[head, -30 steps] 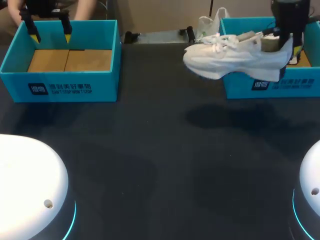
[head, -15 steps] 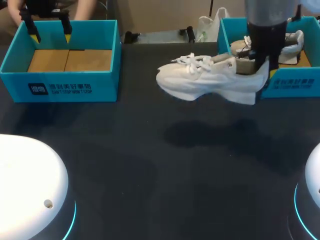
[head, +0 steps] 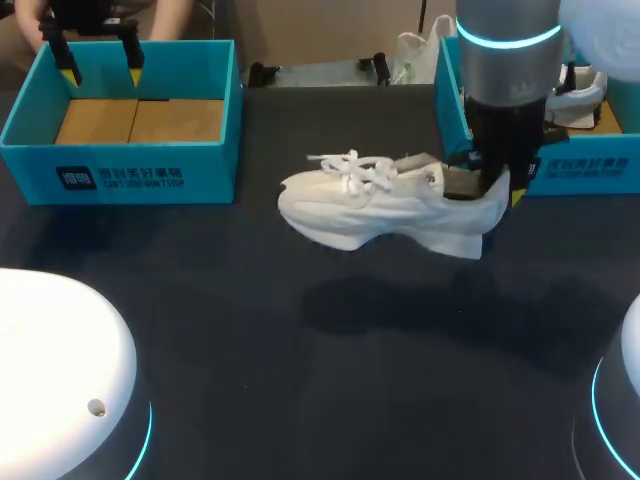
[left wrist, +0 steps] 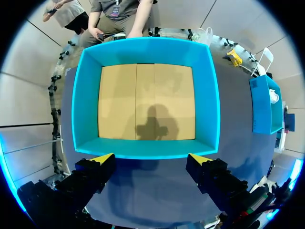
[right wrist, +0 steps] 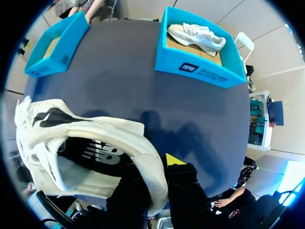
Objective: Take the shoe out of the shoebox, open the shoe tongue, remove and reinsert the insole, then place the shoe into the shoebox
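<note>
A white sneaker [head: 380,205] hangs above the middle of the dark table, toe pointing left. My right gripper [head: 495,185] is shut on its heel collar. In the right wrist view the sneaker [right wrist: 95,138] fills the space beside the gripper [right wrist: 155,176]; one yellow fingertip [right wrist: 174,160] shows outside the heel and the other is hidden inside. Behind it stands the blue shoebox [head: 580,165] with a second white shoe [head: 585,85] in it. My left gripper [head: 100,65] is open above another blue box [head: 120,170].
The left blue box [left wrist: 147,45] holds only its bare cardboard floor, and my left gripper [left wrist: 151,160] hovers over one of its walls. A white plastic bag [head: 420,50] lies at the table's far edge beside the right shoebox [right wrist: 200,71].
My right arm has carried the sneaker out of the right shoebox, leftward and toward the front, lower over the table's middle. The left arm has not moved.
</note>
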`<state>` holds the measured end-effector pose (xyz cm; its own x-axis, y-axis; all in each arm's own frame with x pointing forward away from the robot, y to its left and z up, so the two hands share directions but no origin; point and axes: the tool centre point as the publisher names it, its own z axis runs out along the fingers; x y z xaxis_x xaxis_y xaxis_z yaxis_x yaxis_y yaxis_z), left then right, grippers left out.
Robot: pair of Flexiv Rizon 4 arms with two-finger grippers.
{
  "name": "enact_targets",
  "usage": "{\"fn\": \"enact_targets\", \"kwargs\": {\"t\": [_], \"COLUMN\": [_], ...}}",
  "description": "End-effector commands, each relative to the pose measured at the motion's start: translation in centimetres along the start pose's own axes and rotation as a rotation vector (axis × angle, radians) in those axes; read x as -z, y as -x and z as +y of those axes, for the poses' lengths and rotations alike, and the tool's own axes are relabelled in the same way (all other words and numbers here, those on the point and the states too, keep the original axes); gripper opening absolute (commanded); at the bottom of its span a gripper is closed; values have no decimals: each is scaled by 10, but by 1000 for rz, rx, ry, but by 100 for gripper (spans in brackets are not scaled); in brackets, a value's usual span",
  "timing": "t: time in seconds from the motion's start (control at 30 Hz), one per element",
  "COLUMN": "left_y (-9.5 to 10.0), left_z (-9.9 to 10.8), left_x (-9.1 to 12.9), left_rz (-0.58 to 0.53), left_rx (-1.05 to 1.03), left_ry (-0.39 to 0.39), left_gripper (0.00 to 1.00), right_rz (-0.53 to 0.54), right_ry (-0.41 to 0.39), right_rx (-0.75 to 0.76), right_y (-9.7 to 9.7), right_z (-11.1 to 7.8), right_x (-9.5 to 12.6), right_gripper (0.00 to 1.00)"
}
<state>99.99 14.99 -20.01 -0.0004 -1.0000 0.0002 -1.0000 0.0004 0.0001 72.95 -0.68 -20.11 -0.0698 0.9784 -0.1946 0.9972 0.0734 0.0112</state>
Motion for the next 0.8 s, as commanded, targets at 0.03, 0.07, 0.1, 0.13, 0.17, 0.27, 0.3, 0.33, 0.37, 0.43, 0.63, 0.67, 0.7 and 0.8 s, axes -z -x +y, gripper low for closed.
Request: {"fn": "enact_targets", "kwargs": {"t": [0.03,0.07,0.1,0.13,0.17,0.27,0.3,0.33,0.37,0.43,0.63,0.67,0.7,0.8], "left_y": [0,0,0,0,0,0,0,0,0,0,0,0,0,0], "left_z": [0,0,0,0,0,0,0,0,0,0,0,0,0,0], "left_x": [0,0,0,0,0,0,0,0,0,0,0,0,0,0], "left_rz": [0,0,0,0,0,0,0,0,0,0,0,0,0,0], "left_rx": [0,0,0,0,0,0,0,0,0,0,0,0,0,0], "left_ry": [0,0,0,0,0,0,0,0,0,0,0,0,0,0], "left_gripper": [100,100,100,100,100,100,100,100,100,100,100,100,100,100], "right_rz": [11,19,7,-12,-12,-12,-12,-12,-12,-12,-12,-12,-12,-12], "right_ry": [-6,-4,-18,-32,-32,-32,-32,-32,-32,-32,-32,-32,-32,-32], "right_rx": [-2,0,-2,-10,-10,-10,-10,-10,-10,-10,-10,-10,-10,-10], "right_y": [-4,-5,-5,-5,-5,-5,-5,-5,-5,-5,-5,-5,-5,-5], "right_z": [-4,-5,-7,-8,-8,-8,-8,-8,-8,-8,-8,-8,-8,-8], "right_x": [-9,-9,-9,-10,-10,-10,-10,-10,-10,-10,-10,-10,-10,-10], "right_gripper": [0,0,0,0,0,0,0,0,0,0,0,0,0,0]}}
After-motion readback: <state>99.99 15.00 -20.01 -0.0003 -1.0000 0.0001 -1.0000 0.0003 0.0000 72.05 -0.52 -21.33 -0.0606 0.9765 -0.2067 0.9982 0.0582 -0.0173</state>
